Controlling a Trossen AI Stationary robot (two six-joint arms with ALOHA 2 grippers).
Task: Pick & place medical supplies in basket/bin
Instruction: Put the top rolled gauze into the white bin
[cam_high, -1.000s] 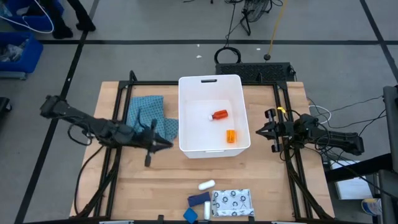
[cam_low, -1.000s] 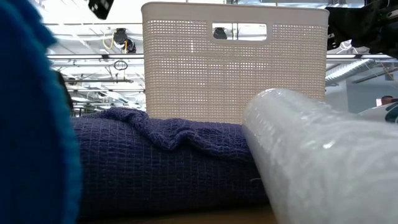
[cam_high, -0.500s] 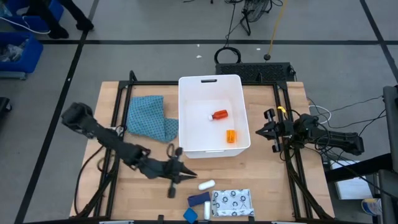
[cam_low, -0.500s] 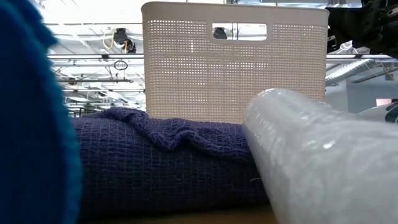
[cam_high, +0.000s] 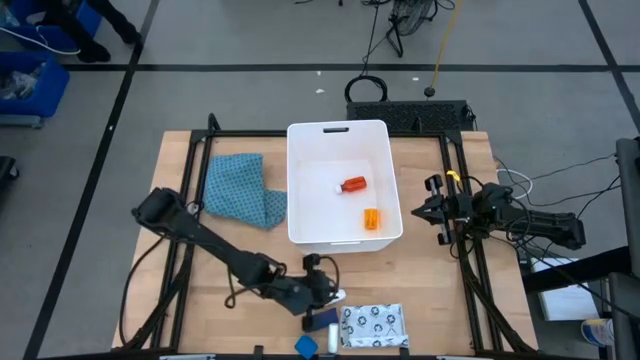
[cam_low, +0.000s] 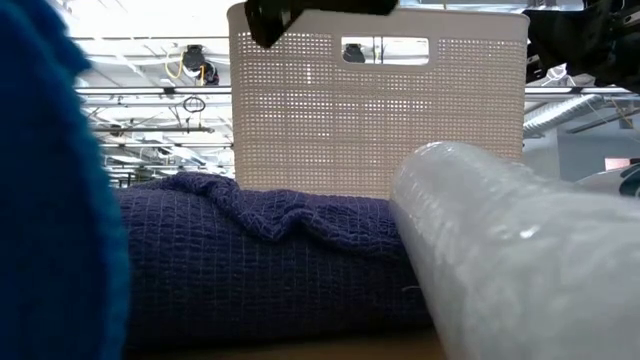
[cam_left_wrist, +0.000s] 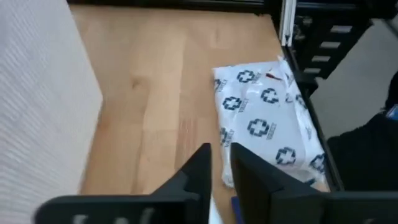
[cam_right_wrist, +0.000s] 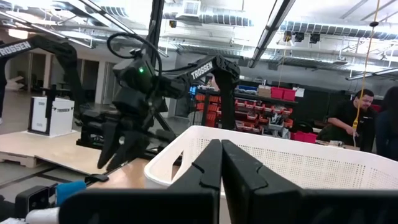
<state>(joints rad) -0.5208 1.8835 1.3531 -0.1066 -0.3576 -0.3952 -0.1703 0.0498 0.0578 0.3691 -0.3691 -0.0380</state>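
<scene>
Two bottles sit in your basket (cam_high: 300, 185); your left gripper (cam_left_wrist: 221, 163), fingers slightly apart, empty, faces the pouch (cam_left_wrist: 267, 121).

The word "TROSSEN" in white capitals stands on the left arm (cam_right_wrist: 208, 70) at centre frame and on another dark arm (cam_right_wrist: 37, 46) at upper left.

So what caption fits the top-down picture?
Left gripper reaches the small white tube; white plastic tub holds two orange bottles.
</scene>
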